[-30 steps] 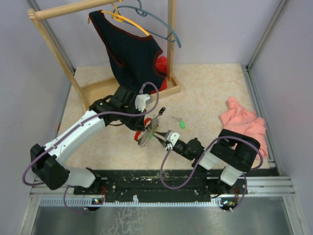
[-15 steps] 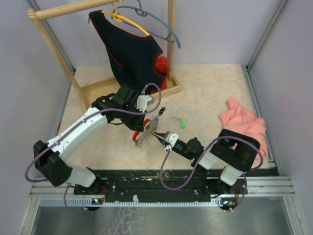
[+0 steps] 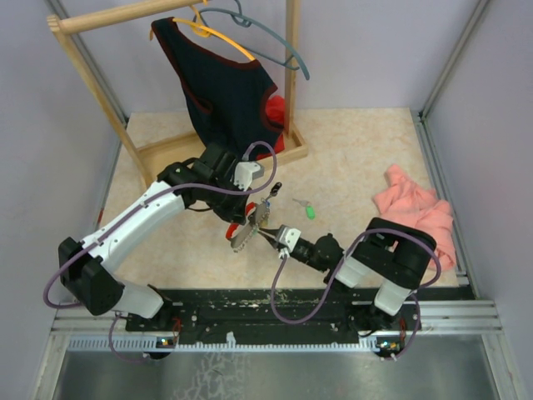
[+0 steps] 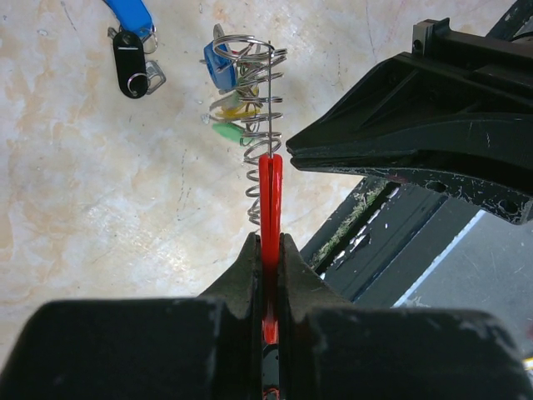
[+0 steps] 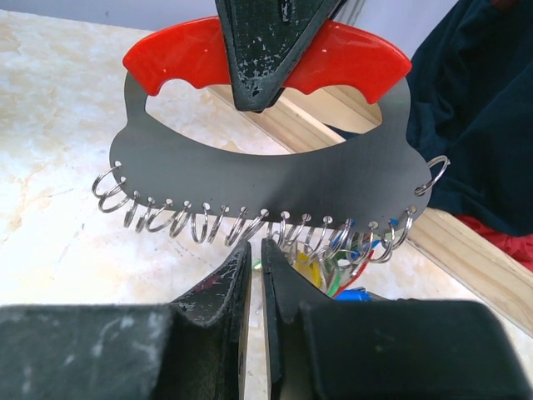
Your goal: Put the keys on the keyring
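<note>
Red plastic forms the handle of the keyring (image 5: 266, 179). Your left gripper (image 4: 268, 247) has its jaws pressed onto that red edge and holds the grey plate upright above the counter (image 3: 358, 158), with its row of wire rings hanging down. Judgement: this pose turns the rings toward the other arm and leaves them free to be worked.

Your right gripper (image 5: 256, 247) sits directly under the plate. Its jaws are drawn nearly together, with only a thin slit between them, and the tips are at the middle rings. You cannot tell whether a ring is caught in that slit.

The keys (image 4: 223, 79) already threaded, with blue, yellow and green heads, are bunched at one end of the row. A loose green key (image 3: 310, 212) lies on the counter just beyond the grippers. A blue tag (image 4: 131, 14) and a black tag (image 4: 131, 62) lie there too.

Surface: beige, marbled, lightly scuffed. Room: pale lilac walls. A wooden rack (image 3: 92, 92) at the far left carries a dark garment (image 3: 225, 92). A pink cloth (image 3: 415, 210) is crumpled at the right edge.
</note>
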